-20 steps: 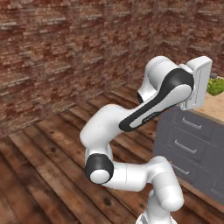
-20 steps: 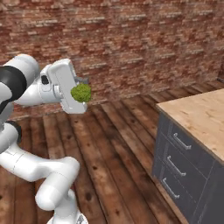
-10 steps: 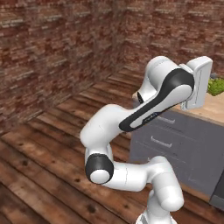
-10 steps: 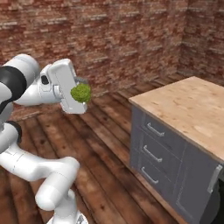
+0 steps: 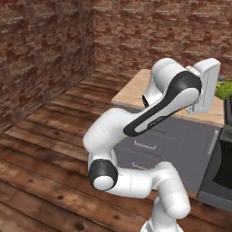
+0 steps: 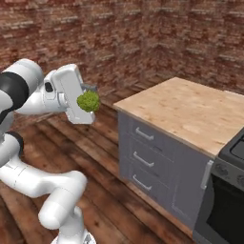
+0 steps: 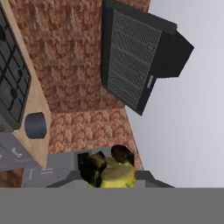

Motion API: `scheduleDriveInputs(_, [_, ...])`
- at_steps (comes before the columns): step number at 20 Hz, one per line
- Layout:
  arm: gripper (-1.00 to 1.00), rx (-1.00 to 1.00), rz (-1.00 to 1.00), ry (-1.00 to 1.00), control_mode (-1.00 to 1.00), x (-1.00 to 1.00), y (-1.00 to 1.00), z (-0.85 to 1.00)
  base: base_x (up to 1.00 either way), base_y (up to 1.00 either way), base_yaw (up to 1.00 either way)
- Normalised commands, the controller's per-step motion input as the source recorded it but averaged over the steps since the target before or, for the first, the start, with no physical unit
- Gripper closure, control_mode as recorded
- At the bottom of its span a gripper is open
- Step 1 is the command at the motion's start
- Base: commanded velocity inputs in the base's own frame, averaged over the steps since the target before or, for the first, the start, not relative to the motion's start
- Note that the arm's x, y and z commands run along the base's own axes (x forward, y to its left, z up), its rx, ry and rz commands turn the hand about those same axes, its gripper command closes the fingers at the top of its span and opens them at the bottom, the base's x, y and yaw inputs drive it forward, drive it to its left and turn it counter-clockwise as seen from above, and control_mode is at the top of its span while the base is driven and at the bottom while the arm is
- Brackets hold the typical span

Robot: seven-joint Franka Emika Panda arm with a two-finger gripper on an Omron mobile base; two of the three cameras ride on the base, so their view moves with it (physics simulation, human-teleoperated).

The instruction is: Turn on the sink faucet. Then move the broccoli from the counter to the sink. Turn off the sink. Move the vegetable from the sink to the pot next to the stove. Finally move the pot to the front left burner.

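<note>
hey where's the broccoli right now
The broccoli is held in the gripper, up in the air at the left of the right base view, over the wooden floor and short of the counter.

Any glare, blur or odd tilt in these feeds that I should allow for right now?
Left base view: flat, even light, no glare; the broccoli sits cut off at the right edge. Right base view: soft but readable, the end effector shut on the broccoli, the counter evenly lit. Hand view: rolled sideways, so the stove and pot stand on edge; the broccoli looks yellowish and blurred up close.
</note>
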Motion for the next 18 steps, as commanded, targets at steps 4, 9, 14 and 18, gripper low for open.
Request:
scheduleDriveInputs(4, [1.0,0.0,0.0,0.0,1.0,0.0,0.0,0.0,0.0,-0.4,-0.32])
scheduleDriveInputs(9, [1.0,0.0,0.0,0.0,1.0,0.0,0.0,0.0,0.0,-0.5,-0.28])
scheduleDriveInputs(14, [1.0,0.0,0.0,0.0,1.0,0.0,0.0,0.0,0.0,-0.57,-0.25])
scheduleDriveInputs(18, [1.0,0.0,0.0,0.0,1.0,0.0,0.0,0.0,0.0,-0.58,-0.22])
